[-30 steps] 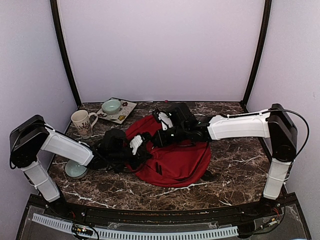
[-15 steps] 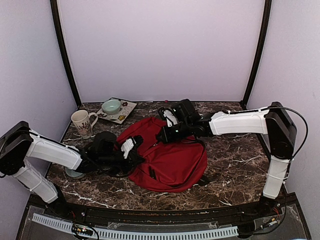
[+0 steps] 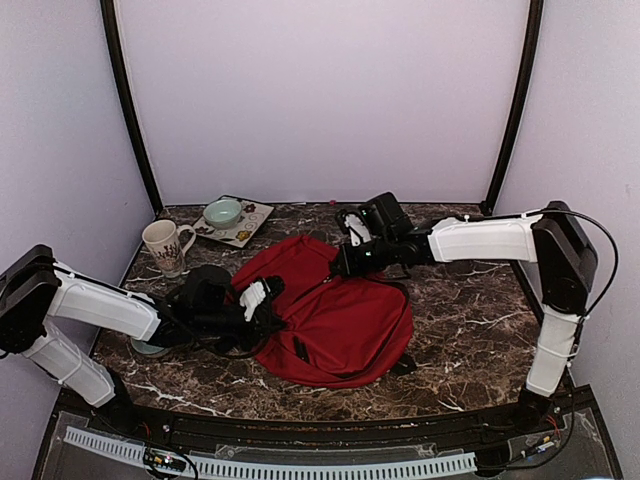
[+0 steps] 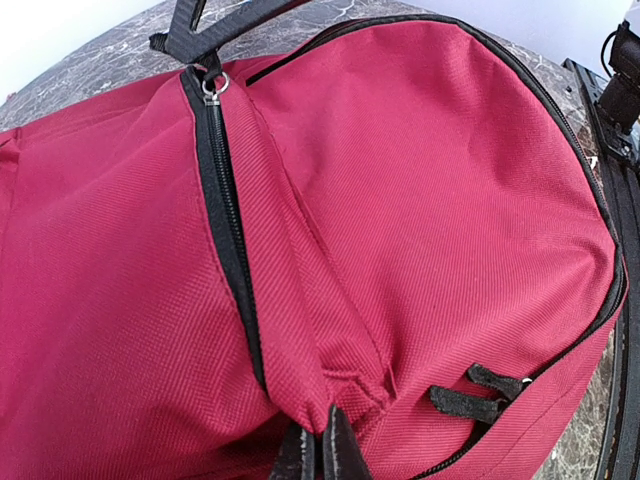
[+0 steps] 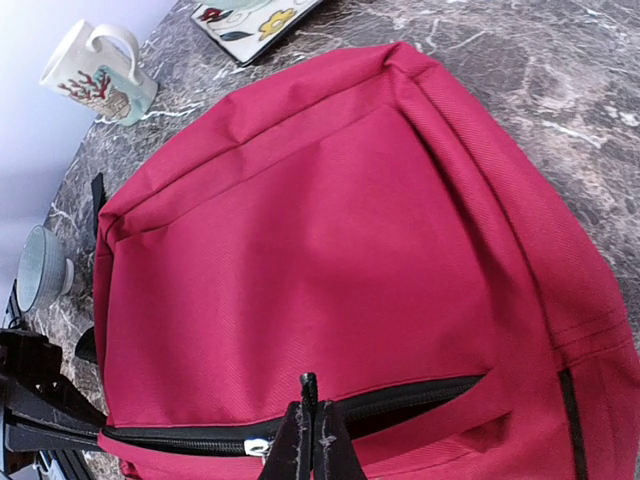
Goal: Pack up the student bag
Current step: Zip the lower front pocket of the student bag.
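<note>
Right now the red bag (image 3: 335,315) lies flat in the middle of the bench (image 3: 470,330), with both arms reaching onto it from opposite sides. At the bottom edge of the left wrist view, the left gripper (image 4: 320,450) has its fingers pressed together on a fold of red fabric near a black zipper (image 4: 228,220), whose pull ring sits at the upper left of that frame. The right gripper (image 5: 310,435), low in the middle of its own view, is likewise pinched shut, apparently on the pull tab of a dark zipper line (image 5: 300,418). That line looks slightly parted, though I cannot tell how far the pocket is open.

A mug (image 3: 167,245) stands at the left of the overhead view. Behind it a light green bowl (image 3: 223,212) sits on a patterned tray (image 3: 245,228), and another pale bowl (image 3: 150,340) lies partly hidden under the left arm. Whether anything is already inside the bag is hidden.

The main risk is the two pinches working against each other. If both arms pull outward, the thin fold or the pull tab could slip free, or the whole bag could slide across the smooth marble instead of the zipper moving. A grip on cloth rather than on the pull would bunch the fabric and jam the slider. The left arm also sits close to the pale bowl and could nudge it.
</note>
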`<state>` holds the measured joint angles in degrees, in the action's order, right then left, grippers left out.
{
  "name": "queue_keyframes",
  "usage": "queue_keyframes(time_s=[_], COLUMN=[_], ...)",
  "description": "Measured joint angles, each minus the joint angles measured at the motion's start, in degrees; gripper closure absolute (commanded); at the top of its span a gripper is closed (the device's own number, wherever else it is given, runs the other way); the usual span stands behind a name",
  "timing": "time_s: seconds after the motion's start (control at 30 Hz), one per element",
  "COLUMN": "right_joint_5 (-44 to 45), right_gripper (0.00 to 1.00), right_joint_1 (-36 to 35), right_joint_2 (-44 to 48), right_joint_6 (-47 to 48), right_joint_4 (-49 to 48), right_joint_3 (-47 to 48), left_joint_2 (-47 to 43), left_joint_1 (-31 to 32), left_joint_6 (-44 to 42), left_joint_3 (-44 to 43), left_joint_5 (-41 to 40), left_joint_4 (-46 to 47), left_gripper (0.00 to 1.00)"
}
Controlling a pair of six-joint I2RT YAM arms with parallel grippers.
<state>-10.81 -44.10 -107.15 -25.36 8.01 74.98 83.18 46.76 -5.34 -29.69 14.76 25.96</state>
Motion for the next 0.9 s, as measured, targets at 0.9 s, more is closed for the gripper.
queue_keyframes(time_s=[0.9], right_joint_5=[2.01], right_gripper=[1.00], right_joint_1=[0.98], right_joint_2=[21.64], right_joint_6=[-6.95], right_joint_4=[1.38], right_joint_3=[-18.14], left_joint_2=[3.82], left_joint_1=[0.04], left_joint_6=[-3.69], left_joint_3=[-7.34], left_joint_5=[7.54], left_joint_4=[-5.09], left_gripper=[1.00])
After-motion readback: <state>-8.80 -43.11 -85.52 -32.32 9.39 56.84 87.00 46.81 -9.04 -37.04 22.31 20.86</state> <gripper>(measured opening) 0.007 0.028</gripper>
